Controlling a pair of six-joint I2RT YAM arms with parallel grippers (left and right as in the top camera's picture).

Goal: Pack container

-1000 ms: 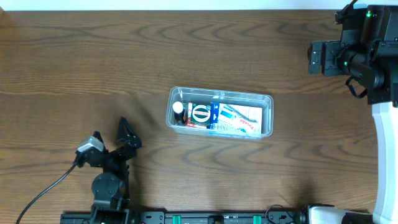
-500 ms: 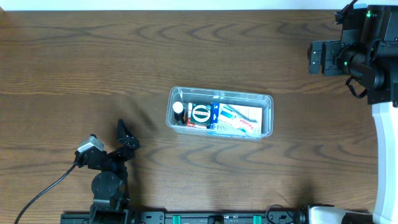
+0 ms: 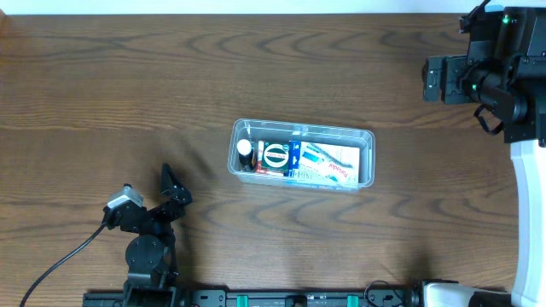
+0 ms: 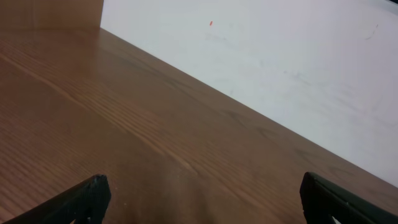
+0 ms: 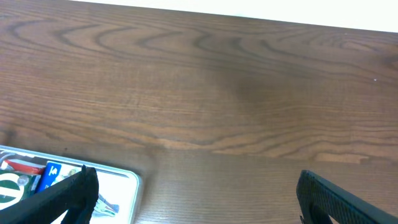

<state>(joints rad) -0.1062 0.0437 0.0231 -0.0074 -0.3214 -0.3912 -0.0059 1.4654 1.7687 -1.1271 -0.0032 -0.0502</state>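
The clear plastic container (image 3: 304,129) stands at the table's middle. Inside it lie a small dark bottle with a white cap (image 3: 246,153), a box with a red, green and white round logo (image 3: 275,158) and a white and blue box (image 3: 326,164). My left gripper (image 3: 174,187) is open and empty, low at the front left, well away from the container. My right gripper (image 3: 429,79) is open and empty at the far right. The right wrist view shows the container's corner (image 5: 133,184) beside my right gripper's (image 5: 205,200) left finger. The left wrist view shows only my left gripper (image 4: 202,200), bare wood and a white surface beyond the table's edge.
The wooden table (image 3: 128,94) ends at a white strip along its far edge (image 3: 256,7). A black cable (image 3: 60,260) runs from the left arm's wrist to the front left. The right arm's white post (image 3: 529,213) stands along the right edge.
The left gripper has drawn back slightly toward the front edge and then stopped. The right arm and the container have not moved.
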